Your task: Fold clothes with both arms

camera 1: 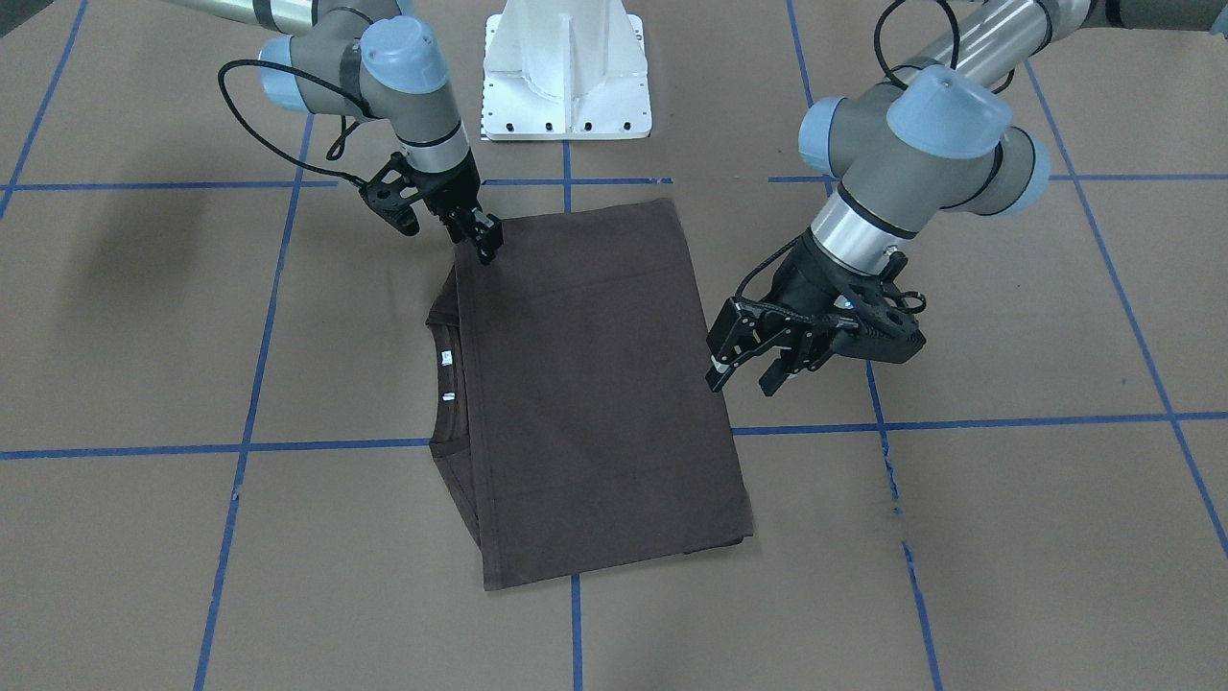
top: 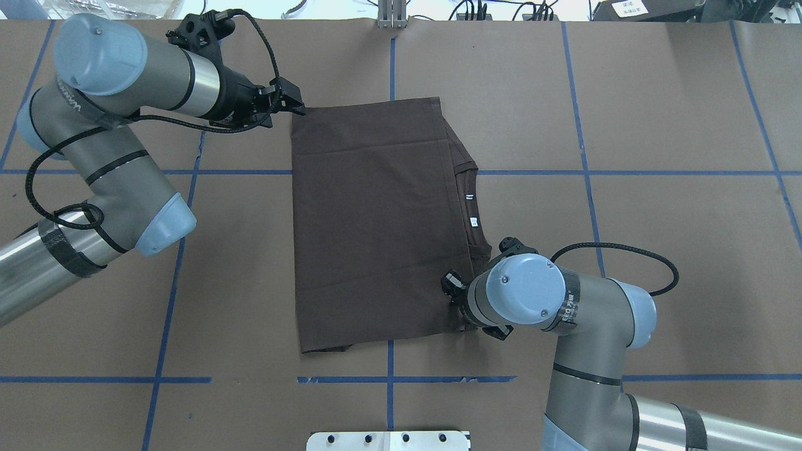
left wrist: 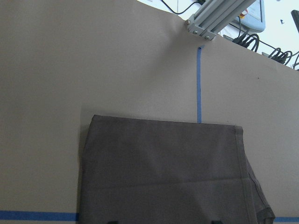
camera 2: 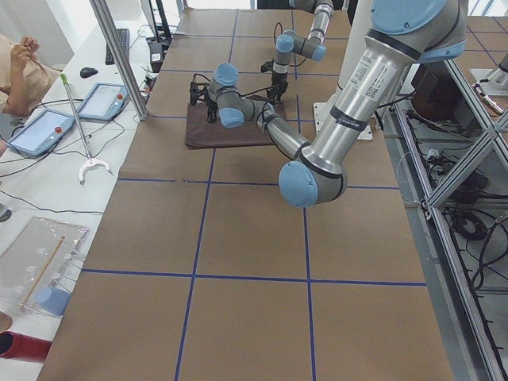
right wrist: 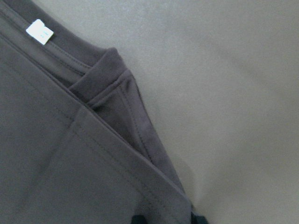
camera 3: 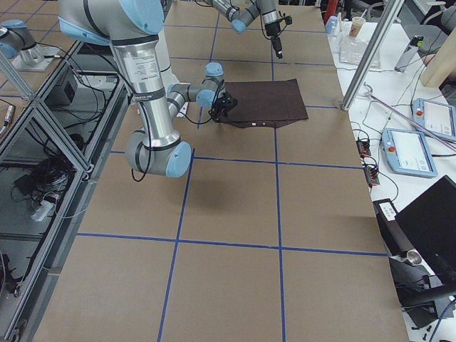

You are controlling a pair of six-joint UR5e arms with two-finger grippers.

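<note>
**T-shirt folded on the table: the risk sits at the near corner**

T-shirt [camera 1: 595, 384], dark brown, lies flat as a folded rectangle in the middle of the paper-covered table [camera 1: 1007, 537], across the blue tape lines [camera 1: 959, 422]. The right gripper [camera 1: 484, 242] is down at the corner nearest to the robot base. In its wrist view the fingertips [right wrist: 138, 219] stand apart with the hemmed corner between them, so I judge it released, not clenched. The left gripper [camera 1: 743, 369] hangs higher, by the edge on the robot's left side, fingers wide apart and holding nothing.

What can go wrong, in my opinion: at that near corner the shoulder layer [right wrist: 126, 107] peeps out just beside the hem. If the right fingers close too deep, they can take both layers and drag the whole stack instead of one flap. If the left gripper descends beside the edge, it pinches only paper, and a lift by one arm alone would twist the rectangle.

For writing: two white neck labels [camera 1: 446, 358] show at the collar. One label [right wrist: 39, 31] is large in the right wrist view, but its marks are too faint to read. A dark band on the left arm [top: 69, 103] carries pale letters which I cannot read surely. No chest print shows.
</note>
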